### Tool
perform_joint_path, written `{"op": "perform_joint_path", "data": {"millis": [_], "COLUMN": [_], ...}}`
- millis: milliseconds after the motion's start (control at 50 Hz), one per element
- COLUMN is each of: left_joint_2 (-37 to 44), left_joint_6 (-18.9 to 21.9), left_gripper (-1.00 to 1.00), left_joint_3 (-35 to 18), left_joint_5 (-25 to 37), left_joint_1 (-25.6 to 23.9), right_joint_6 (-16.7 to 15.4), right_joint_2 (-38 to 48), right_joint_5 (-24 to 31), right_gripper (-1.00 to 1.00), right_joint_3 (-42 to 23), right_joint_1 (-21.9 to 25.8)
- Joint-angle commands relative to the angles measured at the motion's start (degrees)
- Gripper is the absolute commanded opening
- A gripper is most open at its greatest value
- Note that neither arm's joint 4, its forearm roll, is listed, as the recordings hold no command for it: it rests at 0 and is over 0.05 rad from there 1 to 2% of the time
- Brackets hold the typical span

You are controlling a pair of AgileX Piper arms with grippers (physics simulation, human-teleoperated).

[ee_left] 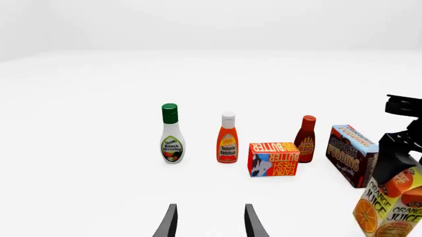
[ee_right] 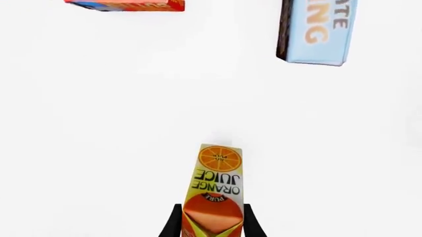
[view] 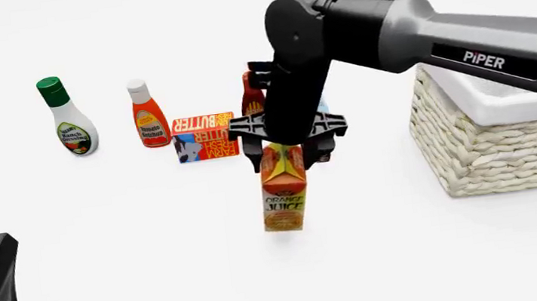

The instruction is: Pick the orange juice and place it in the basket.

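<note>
orange juice [ee_right: 212, 197] upright, gable top between right pincer [ee_right: 211, 222] fingers

Bright, even, sharp renders; shadows faint, no glare.

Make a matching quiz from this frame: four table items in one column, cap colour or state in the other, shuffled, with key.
Items:
1. ranch dressing
2. tomato ketchup
3. orange juice
4. basket

Descriptions:
A. white cap, red-orange bottle
B. woven, white lining, at the right of the front view
C. green cap, white bottle
D. upright, between the right gripper's fingers

Pairs: 1-C, 2-A, 3-D, 4-B
</note>
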Motion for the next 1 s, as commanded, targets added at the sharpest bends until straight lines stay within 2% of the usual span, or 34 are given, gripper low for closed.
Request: {"op": "perform_joint_path", "data": {"millis": [20, 140, 200, 220, 280, 340, 380, 520, 540, 660, 1000], "left_joint_2": [-0.11, -0.10, -0.10, -0.11, -0.11, -0.11, -0.11, -0.10, -0.11, -0.13, -0.13], "left_joint_6": [0.01, 0.01, 0.00, 0.01, 0.01, 0.00, 0.00, 0.01, -0.01, 0.02, 0.00], "left_gripper": [1.00, 1.00, 1.00, 1.00, 1.00, 1.00, 1.00, 1.00, 1.00, 1.00, 1.00], "left_joint_3": [0.05, 0.05, 0.06, 0.05, 0.05, 0.06, 0.05, 0.05, 0.06, 0.05, 0.05], "left_joint_5": [0.04, 0.03, 0.03, 0.04, 0.04, 0.03, 0.04, 0.03, 0.04, 0.05, 0.05], "left_joint_1": [-0.01, -0.02, -0.02, -0.02, -0.02, -0.01, 0.00, -0.02, 0.00, -0.02, -0.01], "right_joint_6": [-3.78, -9.07, -9.39, -10.63, -11.54, -10.82, -12.01, -14.32, -13.60, -13.81, -17.00], "right_joint_2": [-1.78, -1.98, -2.65, -2.90, -3.63, -4.41, -4.60, -5.76, -6.07, -7.08, -8.03], "right_joint_5": [0.00, 0.00, 0.00, 0.00, 0.00, 0.00, 0.00, 0.00, 0.00, 0.00, 0.00], "right_gripper": [-1.00, -1.00, -1.00, -1.00, -1.00, -1.00, -1.00, -1.00, -1.00, -1.00, -1.00], "right_joint_3": [-0.12, -1.01, -0.43, -0.43, -0.15, 0.15, 0.74, -1.39, -1.18, -0.80, -3.13], "right_joint_1": [1.15, 0.88, 1.24, 1.04, 0.85, 1.80, 2.55, 0.27, 0.28, -0.09, -2.69]}}
